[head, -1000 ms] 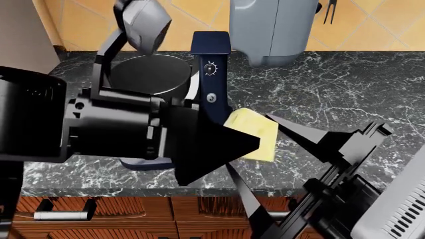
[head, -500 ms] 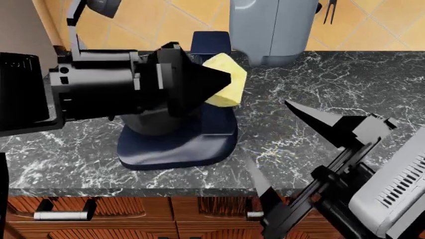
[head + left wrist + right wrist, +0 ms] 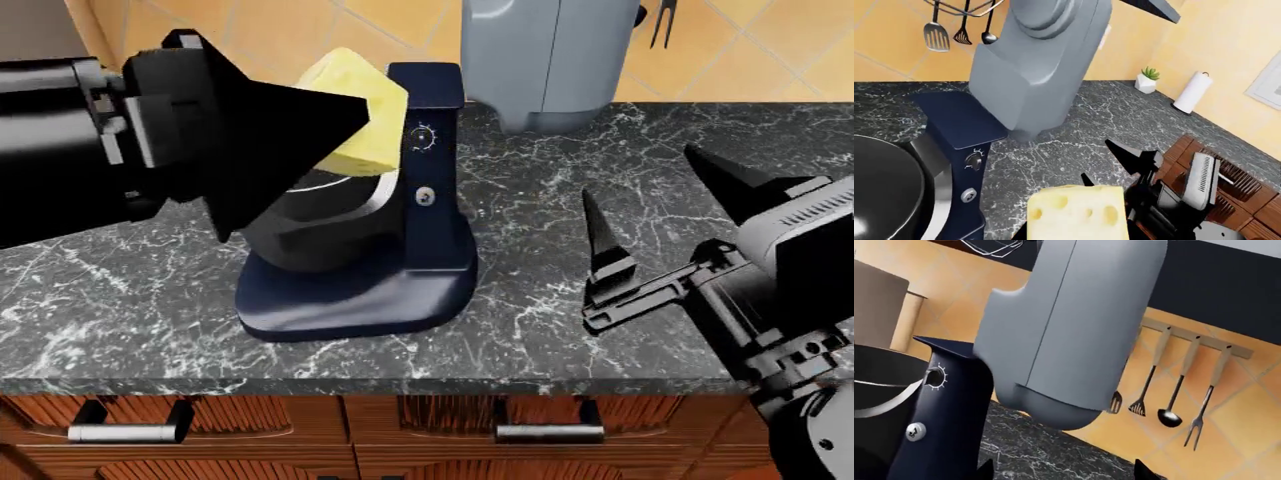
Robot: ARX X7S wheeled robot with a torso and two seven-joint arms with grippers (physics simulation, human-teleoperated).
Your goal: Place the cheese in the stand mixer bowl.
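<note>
While gripping the cheese, the left hand hovers in front of the stand mixer bowl.

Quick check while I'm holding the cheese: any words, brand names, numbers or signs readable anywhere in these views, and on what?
None: no readable text in any view.
Navy-blue stand mixer: tick marks around the speed dial, no numerals or brand.
Light grey appliance: blank.
Framed picture on the wall: too small to read.
Pale-yellow holed cheese wedge in the left gripper: unmarked.

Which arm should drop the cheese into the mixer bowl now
Left. The left hand already grips the cheese in front of the stand mixer bowl. The right hand is open, empty, off to the side.
</note>
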